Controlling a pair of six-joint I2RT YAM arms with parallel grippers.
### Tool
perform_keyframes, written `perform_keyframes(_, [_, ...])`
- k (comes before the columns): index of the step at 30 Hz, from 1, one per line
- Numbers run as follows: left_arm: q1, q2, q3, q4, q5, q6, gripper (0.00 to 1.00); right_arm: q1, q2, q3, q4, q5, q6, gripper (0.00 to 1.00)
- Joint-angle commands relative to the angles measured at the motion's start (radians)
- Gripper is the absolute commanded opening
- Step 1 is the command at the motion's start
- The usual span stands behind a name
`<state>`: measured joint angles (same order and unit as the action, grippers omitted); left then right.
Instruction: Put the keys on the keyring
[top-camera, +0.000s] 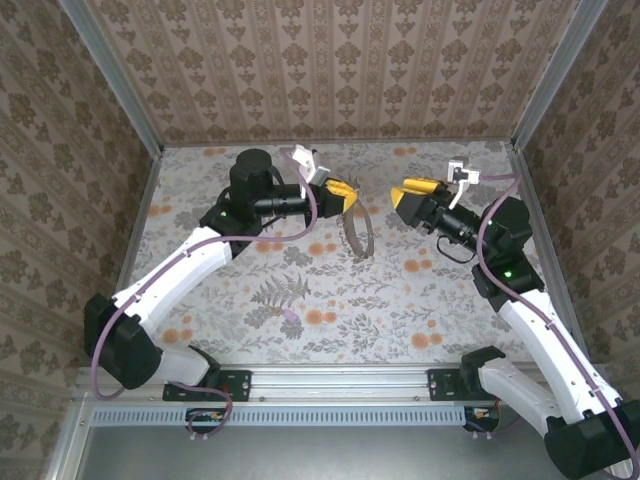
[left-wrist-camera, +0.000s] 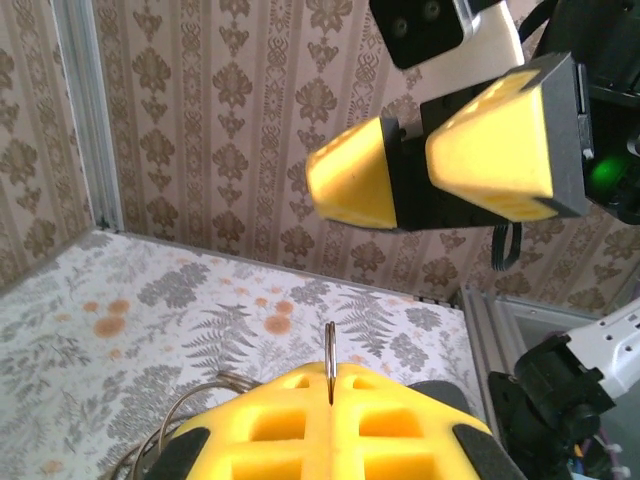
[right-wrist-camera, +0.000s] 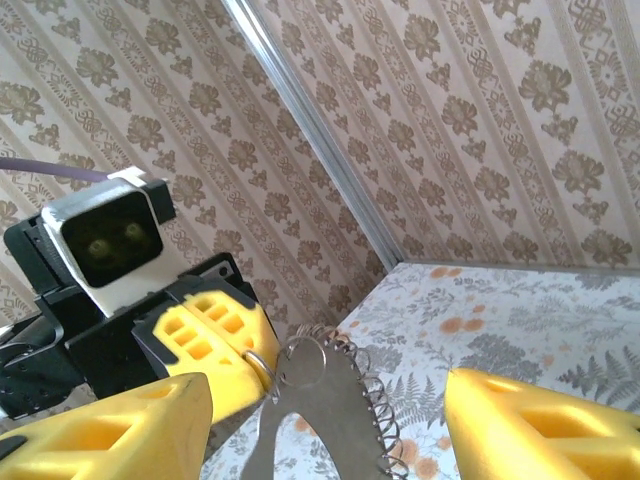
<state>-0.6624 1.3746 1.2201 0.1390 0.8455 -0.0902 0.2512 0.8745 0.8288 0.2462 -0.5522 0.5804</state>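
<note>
Left wrist: thin dark keyring (left-wrist-camera: 330, 362) stands edge-on.

We see a desk (top-camera: 330, 300) covered in a pale sheet printed with grey fern leaves and orange blossoms. Wallpapered walls (top-camera: 330, 70), beige with a brown damask pattern and vertical stripes, close it in on three sides. Silvery metal posts stand in the back corners, one at the left (top-camera: 112, 75) and one at the right (top-camera: 560, 70). Along the near edge runs an aluminium rail (top-camera: 340, 385), with a slotted grey strip (top-camera: 330, 415) just below it.
</note>
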Motion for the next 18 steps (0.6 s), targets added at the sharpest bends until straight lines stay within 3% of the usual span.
perform_keyframes(1, [-0.002,-0.023,0.0,0.055,-0.007,0.05,0.0,-0.006,0.005,-0.007,0.001,-0.014,0.016,0.64])
perform_keyframes(9, [-0.002,0.015,0.081,-0.097,0.062,0.065,0.0,-0.006,0.052,0.028,0.006,-0.11,-0.023,0.64])
perform_keyframes(13, [0.003,0.053,0.163,-0.253,0.107,0.091,0.0,-0.007,0.095,0.045,0.024,-0.197,-0.036,0.64])
perform_keyframes(18, [0.008,0.089,0.24,-0.386,0.15,0.119,0.0,-0.01,0.13,0.054,0.053,-0.283,-0.05,0.53])
